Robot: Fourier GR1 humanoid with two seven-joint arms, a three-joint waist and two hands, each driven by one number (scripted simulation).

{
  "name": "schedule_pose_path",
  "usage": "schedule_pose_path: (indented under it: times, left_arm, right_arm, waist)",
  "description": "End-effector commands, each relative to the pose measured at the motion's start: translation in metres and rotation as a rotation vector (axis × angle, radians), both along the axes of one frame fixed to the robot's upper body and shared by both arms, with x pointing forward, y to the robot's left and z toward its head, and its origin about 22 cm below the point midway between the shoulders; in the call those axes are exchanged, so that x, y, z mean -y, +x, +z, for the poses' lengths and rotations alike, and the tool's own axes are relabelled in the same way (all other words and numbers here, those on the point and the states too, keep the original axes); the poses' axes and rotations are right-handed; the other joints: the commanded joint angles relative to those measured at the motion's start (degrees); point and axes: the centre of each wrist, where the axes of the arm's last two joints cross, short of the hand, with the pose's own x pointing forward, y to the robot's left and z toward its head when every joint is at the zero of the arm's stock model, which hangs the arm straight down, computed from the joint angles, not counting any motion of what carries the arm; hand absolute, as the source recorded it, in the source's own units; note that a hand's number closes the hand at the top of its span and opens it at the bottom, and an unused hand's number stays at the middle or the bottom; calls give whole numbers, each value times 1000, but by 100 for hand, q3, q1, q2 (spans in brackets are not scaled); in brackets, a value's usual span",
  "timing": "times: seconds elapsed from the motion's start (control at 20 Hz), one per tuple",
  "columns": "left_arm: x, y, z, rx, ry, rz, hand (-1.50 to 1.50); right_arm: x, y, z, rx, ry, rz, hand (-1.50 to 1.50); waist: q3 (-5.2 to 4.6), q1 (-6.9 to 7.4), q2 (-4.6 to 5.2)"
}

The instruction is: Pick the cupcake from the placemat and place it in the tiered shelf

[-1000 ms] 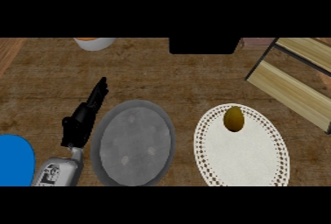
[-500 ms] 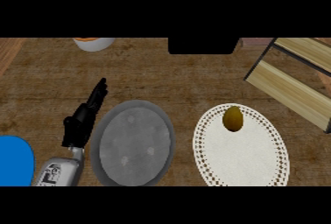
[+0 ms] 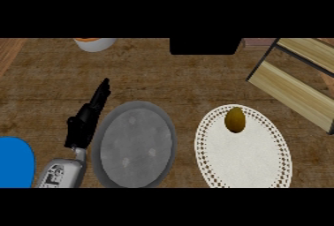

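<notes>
My left hand (image 3: 86, 119) beside the grey plate (image 3: 134, 143), fingers straight and released, cupcake (image 3: 235, 119) on placemat (image 3: 244, 154), tiered shelf (image 3: 294, 84) right.

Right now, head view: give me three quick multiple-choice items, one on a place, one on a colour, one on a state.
1. Where does the cupcake sit?
A. on the grey plate
B. on the white placemat
C. in the tiered shelf

2. What colour is the thing at the view's lower left edge?
A. blue
B. red
C. green

3. The left robot hand is:
A. curled round the cupcake
B. pressing the shelf
C. open, holding nothing

Key: 1 B, it rests at the placemat's far end. 2 A, plainly blue. 3 C, fingers straight beside the plate.
</notes>
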Motion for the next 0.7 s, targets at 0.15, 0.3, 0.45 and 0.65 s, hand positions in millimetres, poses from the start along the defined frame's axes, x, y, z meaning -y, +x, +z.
schedule_pose_path:
  times: [0.15,0.3,0.45,0.65]
  left_arm:
    - [-13,9,-3,20,-14,-15,0]
    - [-7,7,0,5,-5,8,0]
    - [-8,1,-2,-1,0,-1,0]
    - [-5,0,2,-3,-14,33,0]
  right_arm:
    - [3,-22,45,175,16,24,-150]
    - [-12,-32,52,366,23,15,-150]
    - [8,-58,78,426,1,-52,-150]
    - [-13,-105,90,460,73,-116,-150]
  waist:
    - [-2,-35,-3]
    - [0,-13,-10]
    - [0,-33,-20]
    - [-5,-141,-69]
